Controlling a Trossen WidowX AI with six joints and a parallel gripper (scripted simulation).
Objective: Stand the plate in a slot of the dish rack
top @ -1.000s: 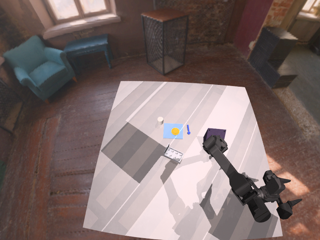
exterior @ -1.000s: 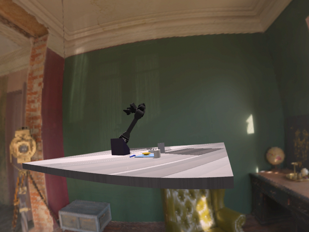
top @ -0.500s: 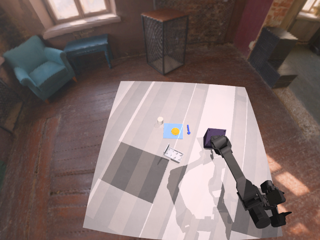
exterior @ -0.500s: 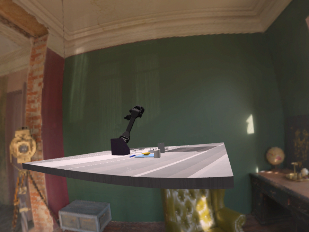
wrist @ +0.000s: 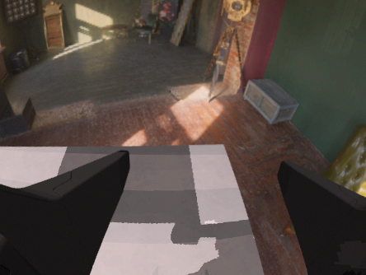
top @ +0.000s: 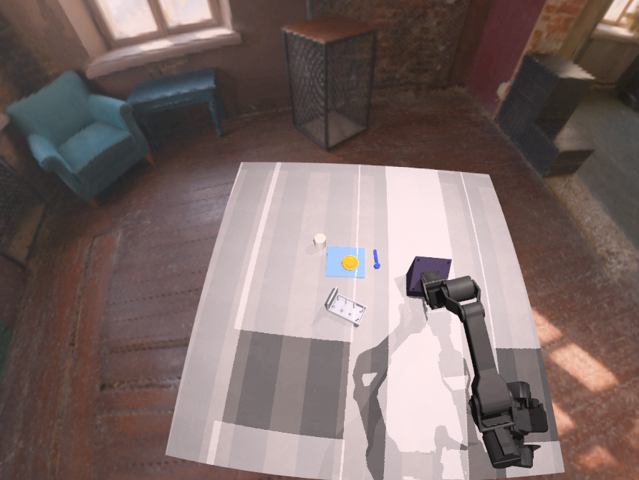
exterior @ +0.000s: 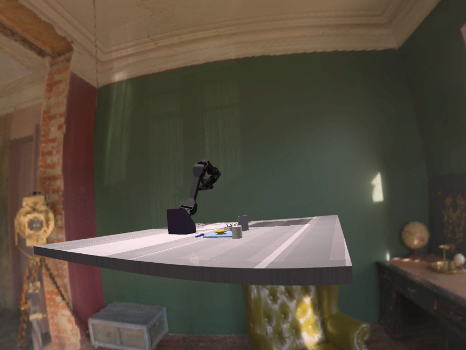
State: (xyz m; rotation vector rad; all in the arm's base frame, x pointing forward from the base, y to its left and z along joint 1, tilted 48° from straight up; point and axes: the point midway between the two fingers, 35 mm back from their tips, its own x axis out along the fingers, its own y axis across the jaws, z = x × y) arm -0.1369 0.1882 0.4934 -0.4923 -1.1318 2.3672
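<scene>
Plate (top: pixel 349 262) lay flat on a light blue mat (top: pixel 335 269) near the middle of the grey striped table (top: pixel 289 372), well apart from the arm (top: pixel 478 351). The dish rack (top: pixel 345 306) sat just beyond the mat toward 6 o'clock in the overhead view, its slots holding nothing. A white cup (top: pixel 319 239) stood just off the mat's corner at 10 o'clock, and a blue spoon (top: pixel 375 258) lay beside the mat at 3 o'clock. The dark base block (top: pixel 433 266) sat farther out at 3 o'clock from the plate, with the arm reaching from it toward 5 o'clock, ending at the table's near corner. The gripper (top: pixel 508 457) hung above that corner with its jaws spread wide and nothing between them; in the wrist view its two dark fingers framed bare tabletop and the wooden floor beyond. From the side, the arm rose above the block and folded over at the top.
</scene>
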